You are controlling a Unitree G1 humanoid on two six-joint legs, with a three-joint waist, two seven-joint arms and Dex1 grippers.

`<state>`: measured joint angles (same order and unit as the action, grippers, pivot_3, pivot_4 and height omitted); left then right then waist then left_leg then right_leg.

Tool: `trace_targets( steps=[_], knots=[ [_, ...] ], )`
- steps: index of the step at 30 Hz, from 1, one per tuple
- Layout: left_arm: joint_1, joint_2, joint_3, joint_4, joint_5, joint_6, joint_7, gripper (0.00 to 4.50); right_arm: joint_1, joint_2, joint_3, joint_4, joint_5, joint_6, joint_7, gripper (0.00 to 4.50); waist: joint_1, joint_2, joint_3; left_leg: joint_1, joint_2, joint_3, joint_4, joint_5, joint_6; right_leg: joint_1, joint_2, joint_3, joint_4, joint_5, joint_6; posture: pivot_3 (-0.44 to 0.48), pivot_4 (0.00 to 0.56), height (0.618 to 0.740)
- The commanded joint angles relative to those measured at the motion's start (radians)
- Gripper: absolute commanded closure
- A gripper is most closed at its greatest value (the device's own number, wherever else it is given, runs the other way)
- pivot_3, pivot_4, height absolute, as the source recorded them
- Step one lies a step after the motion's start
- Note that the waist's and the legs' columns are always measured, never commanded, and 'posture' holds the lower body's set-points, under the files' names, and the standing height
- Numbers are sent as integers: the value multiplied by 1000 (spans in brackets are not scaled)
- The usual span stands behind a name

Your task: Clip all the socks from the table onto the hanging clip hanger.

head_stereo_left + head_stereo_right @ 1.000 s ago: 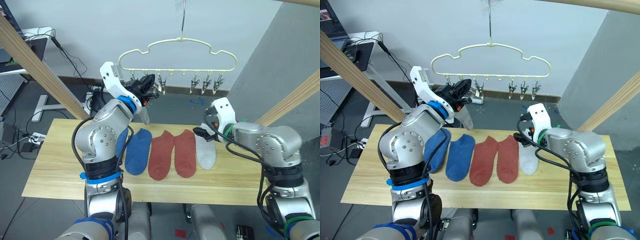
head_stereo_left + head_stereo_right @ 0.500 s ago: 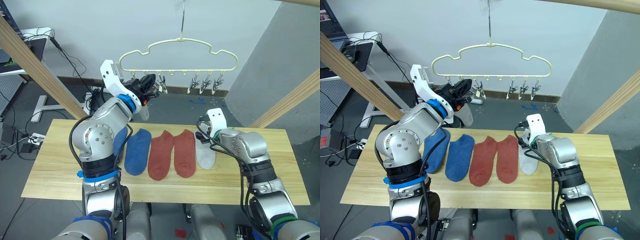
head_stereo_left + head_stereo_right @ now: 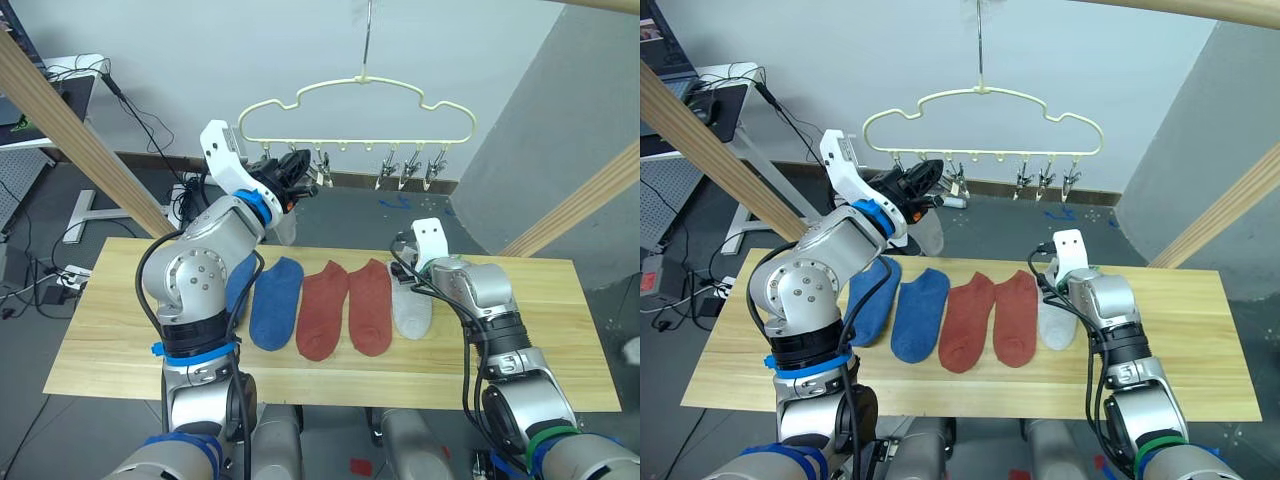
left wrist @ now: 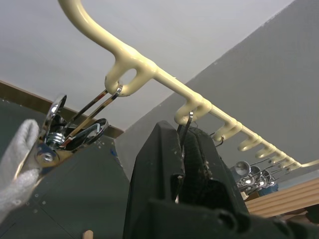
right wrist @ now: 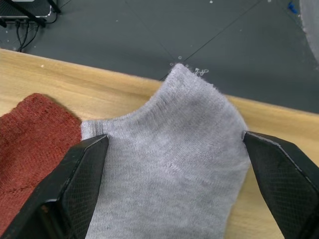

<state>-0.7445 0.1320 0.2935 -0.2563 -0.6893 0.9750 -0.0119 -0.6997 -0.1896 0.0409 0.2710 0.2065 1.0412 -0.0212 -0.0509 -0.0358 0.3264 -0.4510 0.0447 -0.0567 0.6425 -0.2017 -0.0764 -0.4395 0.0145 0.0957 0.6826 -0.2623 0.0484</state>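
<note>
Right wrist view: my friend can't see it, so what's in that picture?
The right claw is open over the cuff end of a light grey sock lying on the wooden table. A rust-red sock lies right beside it.

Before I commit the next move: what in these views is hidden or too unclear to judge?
- Left gripper: in the left wrist view its fingers close around a metal clip; whether the clip is pressed open is hidden.
- Far-left blue sock: partly covered by the left arm in the head views.
- Hung grey sock: its clip is hidden behind the left gripper in the head views.
- Right gripper: open over the grey sock; contact unclear.
</note>
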Motion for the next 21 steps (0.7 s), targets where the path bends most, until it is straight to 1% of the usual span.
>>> trace_targets(
  steps=[1, 5, 6, 7, 9, 12, 16, 21],
  knots=[
    [-1, 8, 10, -47, -31, 0, 2, 4496, 10, 5, -17, -18, -20, 20, 4, 0, 0, 0, 0, 0, 0, 0, 0, 0, 0, 0, 0, 0, 0, 0, 0, -13, 323, 740],
    [-3, 12, 13, -45, -39, 1, 6, 4496, 15, 15, -29, -26, -26, 24, 4, 0, 1, 0, 0, 0, 0, 0, 0, 0, 0, 0, 0, 0, 0, 0, 0, -11, 322, 740],
    [-3, 12, 13, -45, -40, 2, 6, 4500, 15, 18, -33, -28, -29, 27, 3, 391, 2, 0, 0, 0, 0, 0, 0, 0, 0, 0, 0, 0, 0, 0, 0, -11, 322, 740],
    [-3, 13, 13, -45, -41, 2, 6, 4500, 16, 20, -37, -29, -32, 29, 2, 624, 2, 0, 0, 0, 0, 0, 0, 0, 0, 0, 0, 0, 0, 0, 0, -11, 322, 740],
    [-3, 14, 14, -44, -43, 3, 5, 4500, 16, 24, -45, -29, -38, 32, 0, 1293, 2, 0, 0, 0, 0, 0, 0, 0, 0, 0, 0, 0, 0, 0, 0, -14, 318, 740],
    [-3, 16, 16, -43, -47, 5, 3, 4500, 14, 28, -53, -27, -42, 37, -1, 2432, 2, 0, 0, 0, 0, 0, 0, 0, 0, 0, 0, 0, 0, 1, 0, -14, 317, 740],
    [-4, 21, 28, -39, -65, 15, 3, 4500, 14, 34, -60, -30, -44, 46, -1, 3794, 1, 0, 0, 0, 0, 0, 0, 0, 0, 0, 0, 0, 0, 1, 0, -17, 315, 740],
    [-20, 15, 78, -18, -137, 47, 17, 4500, 14, 34, -57, -66, -42, 65, 10, 3794, 1, 0, 0, 0, 0, 0, 0, 0, 0, 0, 0, 0, 0, 1, 0, -19, 312, 740]
  ],
)
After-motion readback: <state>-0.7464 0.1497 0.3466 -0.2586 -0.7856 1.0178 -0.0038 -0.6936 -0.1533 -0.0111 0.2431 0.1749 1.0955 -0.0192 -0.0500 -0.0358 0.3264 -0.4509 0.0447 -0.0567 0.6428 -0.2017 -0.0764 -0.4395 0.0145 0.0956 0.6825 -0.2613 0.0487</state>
